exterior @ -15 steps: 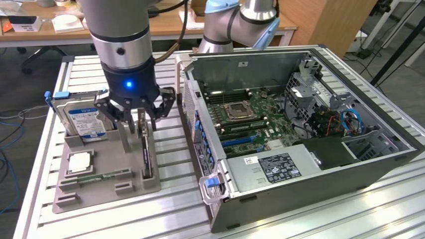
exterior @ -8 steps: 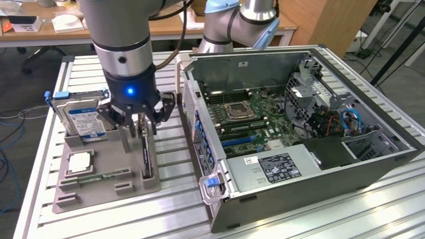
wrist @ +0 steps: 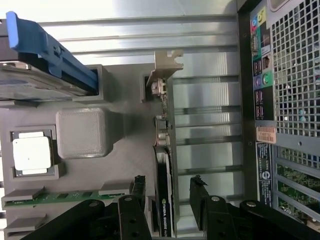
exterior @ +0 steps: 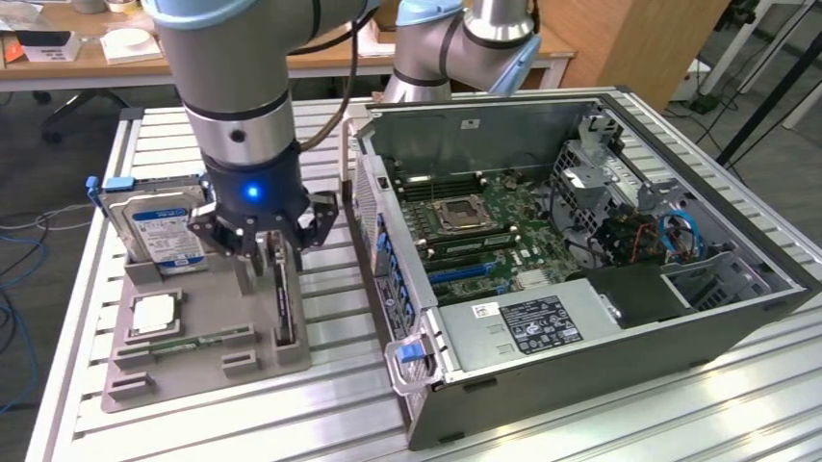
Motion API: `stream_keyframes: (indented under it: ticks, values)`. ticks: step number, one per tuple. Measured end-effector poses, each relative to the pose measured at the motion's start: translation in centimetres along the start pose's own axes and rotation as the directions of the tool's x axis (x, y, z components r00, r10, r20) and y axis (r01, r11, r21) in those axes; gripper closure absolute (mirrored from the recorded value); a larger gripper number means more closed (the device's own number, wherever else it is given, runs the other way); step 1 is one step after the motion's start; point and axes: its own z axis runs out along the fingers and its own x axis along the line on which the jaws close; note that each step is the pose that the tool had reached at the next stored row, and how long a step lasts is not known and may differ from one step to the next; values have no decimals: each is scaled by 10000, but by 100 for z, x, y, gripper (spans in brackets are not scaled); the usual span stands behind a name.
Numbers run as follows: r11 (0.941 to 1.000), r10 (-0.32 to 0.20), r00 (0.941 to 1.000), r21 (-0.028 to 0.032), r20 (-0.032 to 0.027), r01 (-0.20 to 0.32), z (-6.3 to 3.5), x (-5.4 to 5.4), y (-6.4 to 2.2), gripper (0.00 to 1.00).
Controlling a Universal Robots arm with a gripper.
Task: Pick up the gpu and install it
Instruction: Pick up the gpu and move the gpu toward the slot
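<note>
here, the pincer (exterior: 269,271) is seen low over the grey holder tray (exterior: 206,373) on the slatted worktop (exterior: 334,414). its fingers (wrist: 139,186) are held apart on either side of the gpu (wrist: 164,200), with a gap visible at each side. the gpu is stood on edge in a slot of the tray, its silver bracket (wrist: 165,70) at the end away from the pincer. in the same tray are held a hard drive (exterior: 154,226) with blue rails, a processor (exterior: 154,313) and a green memory stick (exterior: 192,342). just beside the tray, on the exterior view's right, the open computer case (exterior: 719,318) is laid, its motherboard (exterior: 475,231) exposed.
</note>
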Motion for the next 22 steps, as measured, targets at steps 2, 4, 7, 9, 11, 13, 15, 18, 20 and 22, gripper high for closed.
stream_keyframes:
  ticks: [2,4,7,9,11,13,15,18,20,22]
  values:
    - [10000,2,10000,0,0,-2,37,1,-15,51]
    - [10000,5,10000,1,0,-5,72,2,-25,51]
    - [10000,6,10000,0,0,-6,125,3,-41,51]
    - [10000,7,10000,0,1,-7,162,5,-52,51]
    - [10000,9,10000,0,0,-9,198,7,-58,51]
    - [10000,7,10000,0,1,-7,234,7,-61,51]
    - [10000,7,10000,0,1,-7,271,8,-63,51]
    - [10000,6,10000,0,1,-6,325,9,-66,51]
    - [10000,6,10000,1,1,-6,330,10,-66,51]
    - [10000,7,10000,1,0,-7,331,10,-66,51]
